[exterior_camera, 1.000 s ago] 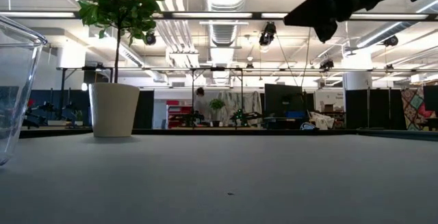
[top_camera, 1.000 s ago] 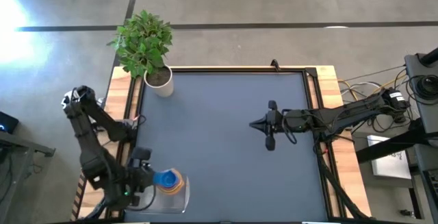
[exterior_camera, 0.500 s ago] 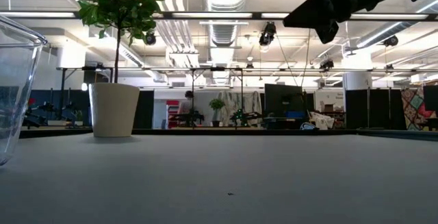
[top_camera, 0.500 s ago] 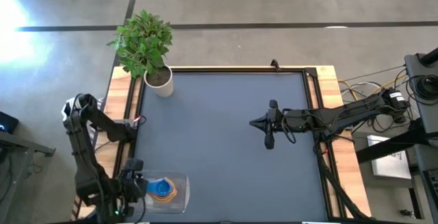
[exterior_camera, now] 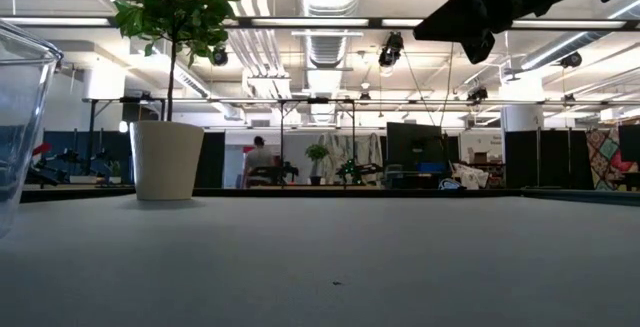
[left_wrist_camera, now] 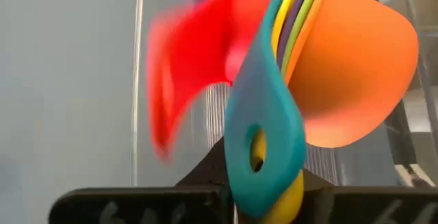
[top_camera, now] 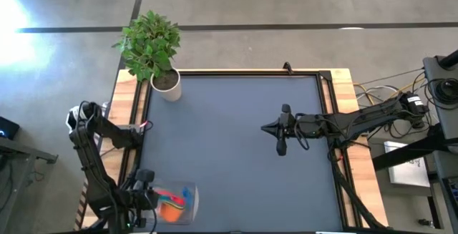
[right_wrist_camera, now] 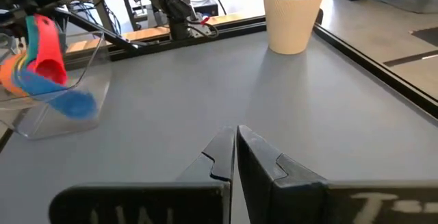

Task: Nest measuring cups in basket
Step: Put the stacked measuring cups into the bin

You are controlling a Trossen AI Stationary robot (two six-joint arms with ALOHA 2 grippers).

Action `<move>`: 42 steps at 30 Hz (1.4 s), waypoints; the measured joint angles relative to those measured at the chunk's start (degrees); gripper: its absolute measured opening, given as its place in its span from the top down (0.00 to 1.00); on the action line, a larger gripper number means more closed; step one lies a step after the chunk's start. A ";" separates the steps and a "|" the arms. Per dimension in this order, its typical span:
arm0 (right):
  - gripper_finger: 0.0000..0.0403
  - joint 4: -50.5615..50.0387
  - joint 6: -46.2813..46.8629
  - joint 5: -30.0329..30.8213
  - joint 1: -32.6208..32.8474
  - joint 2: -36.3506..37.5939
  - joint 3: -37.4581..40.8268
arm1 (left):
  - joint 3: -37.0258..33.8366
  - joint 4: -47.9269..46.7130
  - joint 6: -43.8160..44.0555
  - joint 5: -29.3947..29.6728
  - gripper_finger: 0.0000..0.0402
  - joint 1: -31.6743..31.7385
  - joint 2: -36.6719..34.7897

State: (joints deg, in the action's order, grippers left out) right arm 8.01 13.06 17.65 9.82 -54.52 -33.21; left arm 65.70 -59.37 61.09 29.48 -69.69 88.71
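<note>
Measuring cups: a bunched set [top_camera: 172, 204] at the near-left corner of the worktop, inside the outline of the basket. Orange and red-pink dominate from above, with a bit of blue at the far side.
Cup detail, left wrist view: the handles [left_wrist_camera: 263, 148] are fanned together, teal in front, yellow, purple and green edges behind it; an orange bowl [left_wrist_camera: 356, 80] on one side and a blurred red-pink bowl [left_wrist_camera: 185, 80] on the other. The teal handle has a hole through it.
Cup position, right wrist view: the set [right_wrist_camera: 44, 63] hangs tilted over the basket, with a blue bowl lowest.
Basket: clear tray [top_camera: 190, 204] with rounded corners at the near-left worktop edge; in the low view only one transparent wall [exterior_camera: 22, 117] shows at the frame's side.
Left gripper: [top_camera: 143, 200] at the basket's left end, clenched on the cup handles.
Right gripper: [top_camera: 281, 148] above the middle-right of the worktop [top_camera: 236, 134], well apart from the basket; fingers [right_wrist_camera: 222, 157] pressed together, holding nothing.
Plant pot: white pot with a leafy plant [top_camera: 166, 84] at the far-left corner.
Room, low view only: a person [exterior_camera: 260, 159] far behind the worktop.
</note>
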 joint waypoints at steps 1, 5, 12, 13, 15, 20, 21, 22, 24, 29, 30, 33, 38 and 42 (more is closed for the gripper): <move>0.98 -0.01 0.00 0.02 0.00 0.00 0.00 | -0.87 0.81 0.00 0.05 0.98 0.02 -0.33; 0.98 0.00 0.00 0.43 0.00 0.00 0.00 | -3.75 3.40 0.51 -0.16 0.95 0.02 -1.00; 0.98 -0.03 -0.12 0.43 0.00 0.00 0.01 | -6.24 4.60 0.74 -1.67 0.98 0.02 -1.40; 0.98 -0.02 -0.13 0.44 0.00 0.00 0.00 | -6.28 4.55 0.71 -1.65 0.98 0.02 -1.40; 0.98 -0.02 -0.20 0.44 0.00 0.00 0.02 | -6.28 4.46 0.71 -1.64 0.98 0.02 -1.40; 0.98 -0.02 -0.44 0.44 0.00 0.00 0.02 | -5.99 4.17 0.71 -1.60 0.99 0.02 -1.45; 0.98 -0.02 -0.44 0.44 0.00 0.00 0.02 | -5.62 3.90 0.74 -1.58 0.99 0.02 -1.45; 0.98 -0.02 -0.44 0.44 0.00 0.00 0.02 | -5.18 3.78 0.74 -1.49 0.99 0.02 -1.45; 0.98 -0.04 -0.44 0.44 0.00 0.00 0.02 | -3.92 2.76 0.74 -1.46 0.99 0.02 -1.45; 0.98 -0.02 -0.44 0.44 0.00 0.00 0.02 | -0.05 -0.97 0.76 -0.16 0.99 0.03 -1.47; 0.98 -0.03 -0.42 0.44 0.00 0.00 0.02 | 0.88 -1.93 0.76 0.20 0.99 0.04 -1.47; 0.98 -0.02 -0.15 0.44 0.00 0.00 0.02 | 3.73 -5.24 0.78 1.35 0.99 0.04 -1.47; 0.98 -0.04 -0.15 0.44 0.00 0.00 0.02 | 8.18 -10.54 0.66 4.06 0.99 0.00 -1.48; 0.98 -0.04 0.00 0.44 0.00 0.00 0.02 | 10.00 -12.75 -0.09 7.06 0.99 0.04 -1.63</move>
State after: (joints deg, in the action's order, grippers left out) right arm 7.97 13.06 18.09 9.82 -54.52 -33.19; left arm 75.70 -72.12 61.00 36.54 -69.65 87.08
